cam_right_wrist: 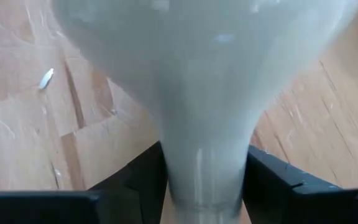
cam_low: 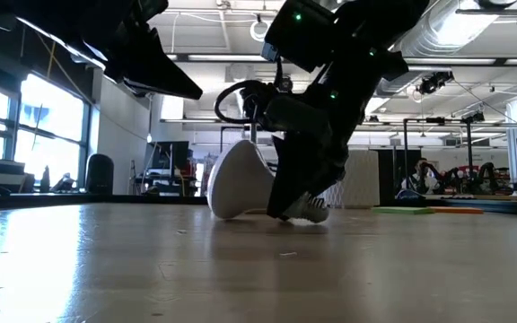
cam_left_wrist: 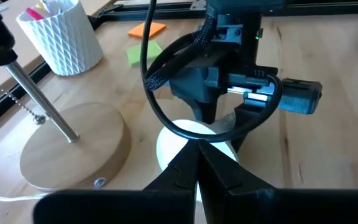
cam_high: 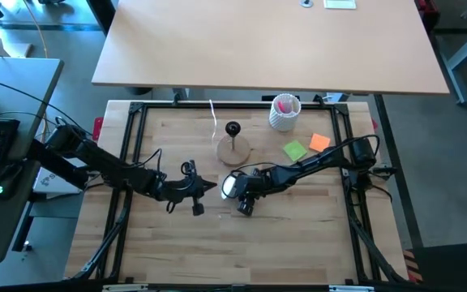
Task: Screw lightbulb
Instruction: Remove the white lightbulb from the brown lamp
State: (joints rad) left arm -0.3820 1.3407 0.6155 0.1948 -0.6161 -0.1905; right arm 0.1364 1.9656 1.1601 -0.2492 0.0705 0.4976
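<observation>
High view first, from the left edge of the frame: the left arm reaches in toward the middle of the wooden bench (cam_high: 298, 235), and the left gripper (cam_high: 207, 187) sits left of centre with its fingers pressed together, holding nothing. Just right of it, at frame centre, the lightbulb (cam_high: 229, 186) lies on its side on the bench, its white globe toward the left gripper. The right gripper (cam_high: 246, 195) is set at the bulb's neck; in the right wrist view its two dark fingers (cam_right_wrist: 135, 180) stand on either side of the narrow neck of the lightbulb (cam_right_wrist: 204, 124), close against it, though whether they actually press on it I cannot tell. Above centre in the high view stands the wooden disc stand (cam_high: 233, 148) with its black socket on a thin post, well apart from the bulb. Farther right, toward the upper right of the bench, are a white perforated cup (cam_high: 284, 113) with pink contents, then a green note (cam_high: 295, 151) and an orange note (cam_high: 319, 142) beside each other.
</observation>
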